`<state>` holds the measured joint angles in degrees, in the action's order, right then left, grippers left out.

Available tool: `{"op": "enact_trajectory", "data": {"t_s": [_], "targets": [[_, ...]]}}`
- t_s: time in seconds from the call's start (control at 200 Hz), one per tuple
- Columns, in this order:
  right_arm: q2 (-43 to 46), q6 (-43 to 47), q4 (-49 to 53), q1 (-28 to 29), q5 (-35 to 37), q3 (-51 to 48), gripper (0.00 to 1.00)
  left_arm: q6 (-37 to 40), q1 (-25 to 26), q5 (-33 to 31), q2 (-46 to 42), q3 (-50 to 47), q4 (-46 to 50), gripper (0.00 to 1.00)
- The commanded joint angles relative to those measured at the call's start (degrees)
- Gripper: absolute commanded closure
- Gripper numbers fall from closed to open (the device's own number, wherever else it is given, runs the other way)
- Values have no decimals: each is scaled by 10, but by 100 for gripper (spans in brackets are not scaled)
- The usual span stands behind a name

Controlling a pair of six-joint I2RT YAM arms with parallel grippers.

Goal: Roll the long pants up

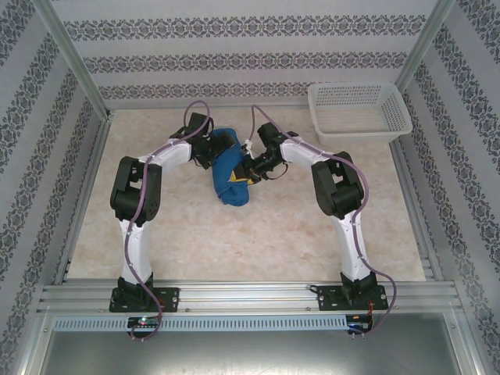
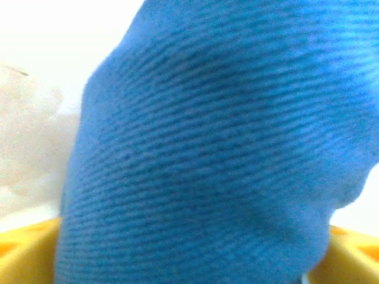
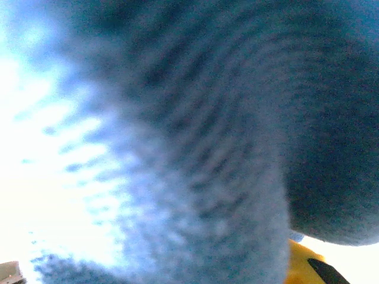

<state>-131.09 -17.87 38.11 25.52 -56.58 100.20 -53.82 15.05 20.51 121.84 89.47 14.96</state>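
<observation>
Blue ribbed cloth of the long pants [image 2: 207, 148] presses against both wrist lenses. From above it lies bunched toward the far side of the table [image 1: 258, 250], with bare tabletop nearer and a white basket [image 1: 355, 129] well apart at far right. The left gripper [image 1: 211, 150] and right gripper [image 1: 250, 166] touch the bundle from either side; the left is wide open, but I cannot tell how far the right is open.

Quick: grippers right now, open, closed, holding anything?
Left gripper: long pants between its spread fingers; grip cannot be told.
Right gripper: against the long pants; cannot be told.
</observation>
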Motion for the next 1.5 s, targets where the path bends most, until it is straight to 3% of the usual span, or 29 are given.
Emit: {"op": "enact_trajectory", "data": {"t_s": [0.0,0.045,0.125,0.215,0.25,0.28,0.45,0.689,0.919,1.329,1.499], "targets": [[-7,14,104,24,-5,-31,100,-24,19,4,60,-20,-74,63],[-4,16,109,24,2,-31,100,-26,20,0,62,-18,-70,100],[2,22,123,24,30,-31,97,-20,20,2,67,-12,-67,100],[20,24,147,23,112,-31,41,-20,20,3,65,-11,-62,100],[33,24,160,23,161,-32,14,-19,20,1,63,-8,-54,100],[46,23,171,25,209,-31,3,-18,19,1,61,-8,-48,100],[130,-1,228,66,463,-9,2,-18,19,-10,45,-8,-22,100],[161,-48,232,171,637,75,2,-42,23,-6,33,-27,-18,100],[77,-27,222,229,764,150,2,-68,25,22,30,-40,-37,100],[-17,95,117,217,913,151,2,-97,27,63,6,-61,-63,100],[-23,127,65,204,893,136,2,-120,29,88,-2,-78,-92,100]]}}
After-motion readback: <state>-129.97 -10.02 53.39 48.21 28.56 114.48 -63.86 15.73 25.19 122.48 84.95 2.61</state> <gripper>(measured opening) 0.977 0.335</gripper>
